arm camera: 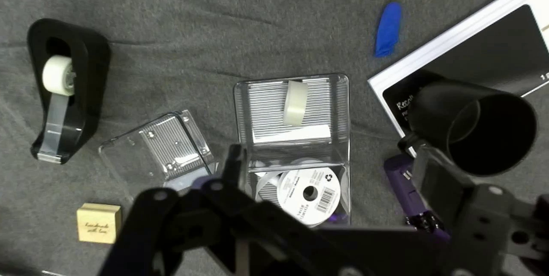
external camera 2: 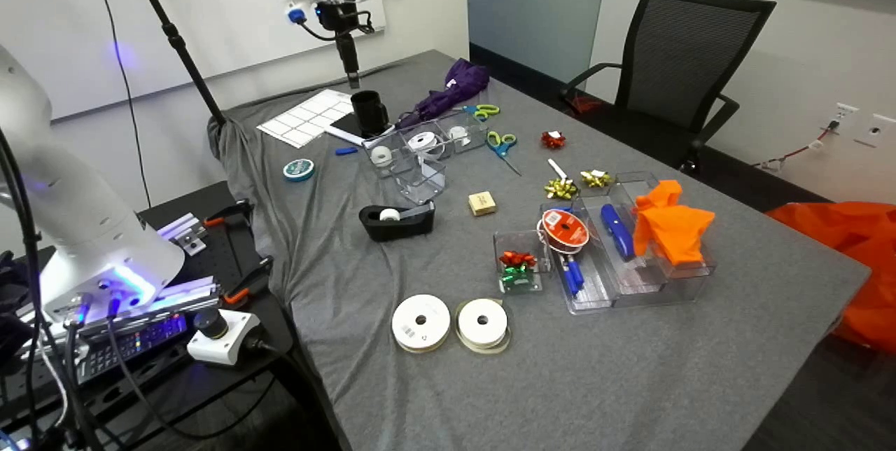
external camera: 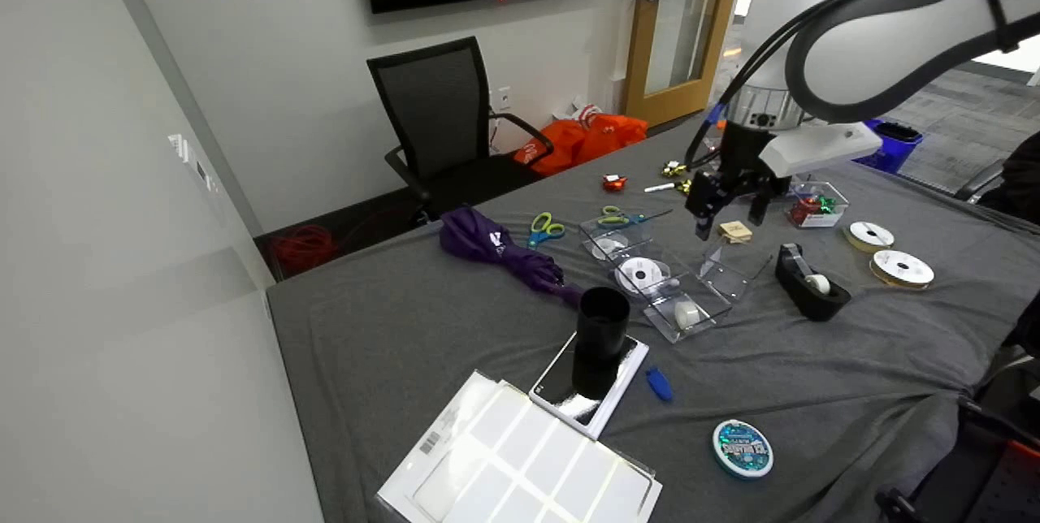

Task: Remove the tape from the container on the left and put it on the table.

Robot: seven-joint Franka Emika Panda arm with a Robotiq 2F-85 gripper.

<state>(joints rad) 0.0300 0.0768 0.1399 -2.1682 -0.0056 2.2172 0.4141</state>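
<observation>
Nearest in the wrist view, a black two-fingered gripper [arm camera: 336, 169] hangs, fingers spread, above a shallow see-through plastic container [arm camera: 341, 113]. At its left end in an exterior view, a white tape roll [external camera 2: 381, 155] stands on edge. Best centre there, narrow inside the walls, pinch the flat sides, lift straight, then lower onto the grey-clothed table [external camera 2: 630, 367].

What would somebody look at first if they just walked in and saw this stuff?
Probably the bright orange object sticking up from a clear tray in an exterior view. Next, the folded purple umbrella lying on the grey-covered table, its narrow end near the black mug. Above hangs the open gripper.
</observation>
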